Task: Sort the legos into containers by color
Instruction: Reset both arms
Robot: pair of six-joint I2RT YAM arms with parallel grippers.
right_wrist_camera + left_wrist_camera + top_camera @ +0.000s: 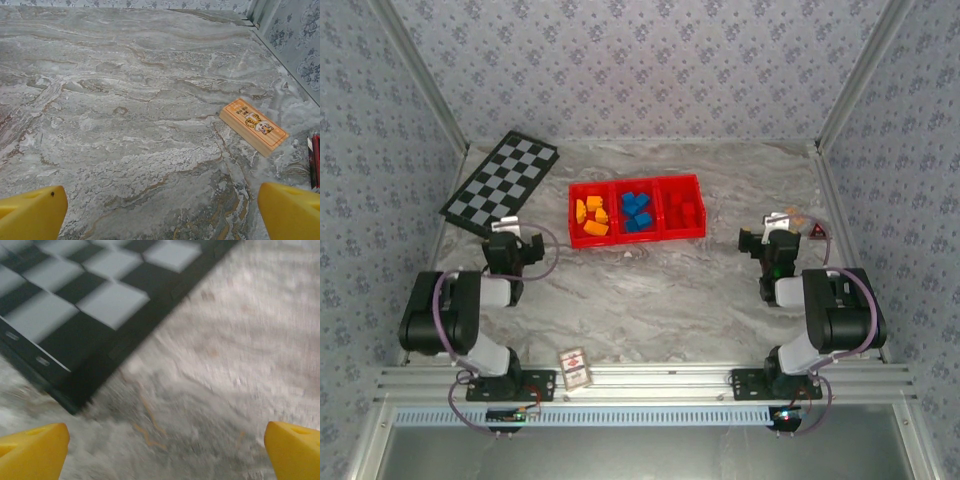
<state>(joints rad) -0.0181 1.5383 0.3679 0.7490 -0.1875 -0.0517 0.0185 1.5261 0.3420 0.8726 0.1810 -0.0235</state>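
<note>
- Near edge of the bench [650,300], just right of the left arm's base: small card box [575,367], red mark on top. Print too small to read.
- Left pincer [164,452]: yellow fingertips [32,450] spread wide, nothing between them. It hangs over bare bench at the near corner of the checkered board [75,305].
- Right pincer [161,212]: also wide apart and empty, over bare bench toward the right edge.
- Beyond it, near the right edge: flat wooden block [253,125] with a cartoon tiger on its face. The marks beside the tiger are not legible. A red-edged item [315,160] is cut off by the frame; cannot identify it.
- Far half, centre: the containers [637,240], three in a row. The legos [636,211] lie inside: orange-yellow bricks [591,215] in the left one, blue bricks [638,212] in the middle, red bricks [682,209] in the right.
- Judgement: no loose brick seen on the bench, so the sort reads finished and the step in hand is a last check.
  - Scan the marble round the tray and along the board's edge.
  - Look hard at red on red, which is hard to count.
  - Do not take the wooden block for an orange brick.
  - Keep both pincers off the tray rim.
- Far left corner: the board lies askew, no writing on it.
</note>
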